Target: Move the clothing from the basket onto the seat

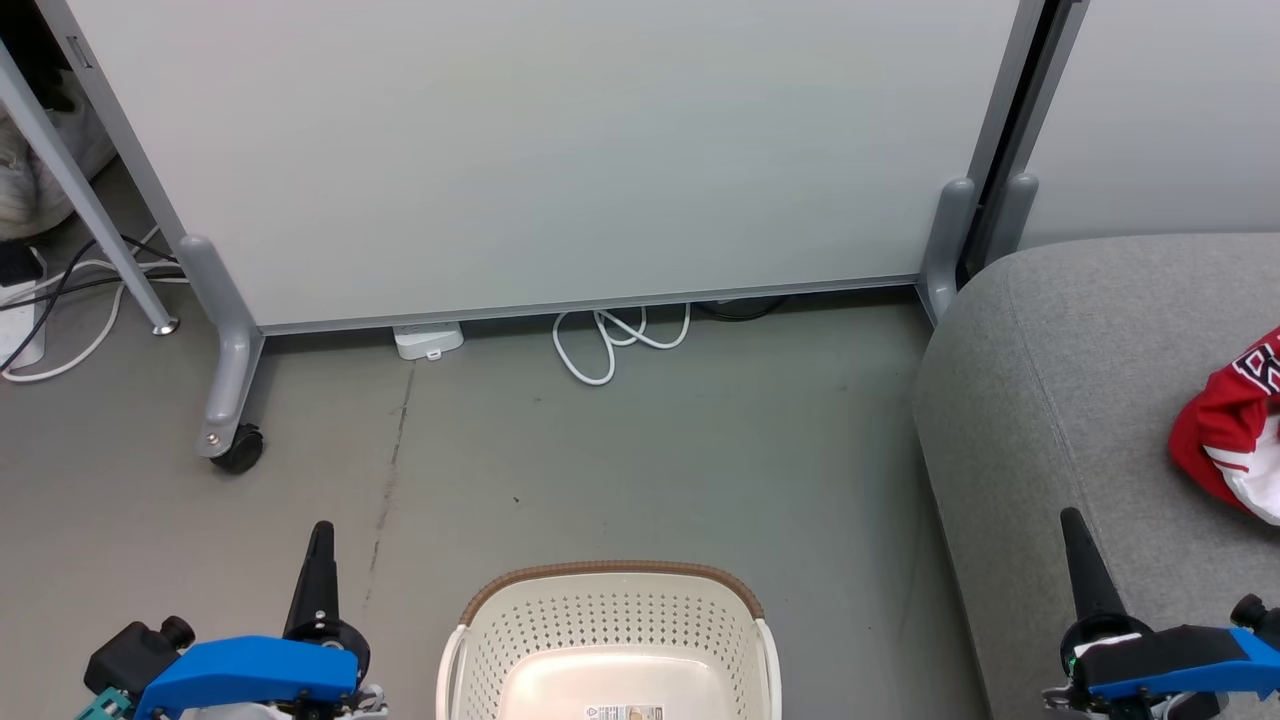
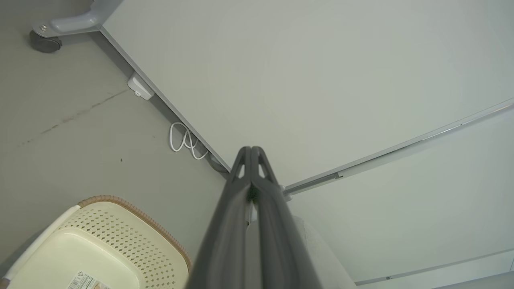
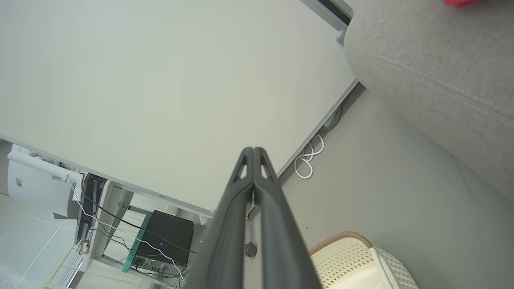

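The cream basket (image 1: 612, 610) with its brown rim stands on the floor at the bottom centre, nothing but a label on its bottom; it also shows in the left wrist view (image 2: 120, 224) and the right wrist view (image 3: 349, 257). Red clothing (image 1: 1228, 430) with white trim and block lettering lies on the grey seat (image 1: 1080, 400) at the right edge. A sliver of red (image 3: 459, 2) tops the right wrist view above the seat (image 3: 433, 64). My left gripper (image 1: 320, 535) is shut left of the basket, fingers pressed together (image 2: 251, 150). My right gripper (image 1: 1072, 522) is shut over the seat's front, empty (image 3: 253, 150).
A pale wheeled partition (image 1: 560, 150) stands behind, with a castor (image 1: 238, 450), a white power adapter (image 1: 428, 340) and a coiled white cable (image 1: 610, 345) at its foot. More cables (image 1: 60, 300) trail at the far left. Grey floor (image 1: 640, 470) lies between basket and partition.
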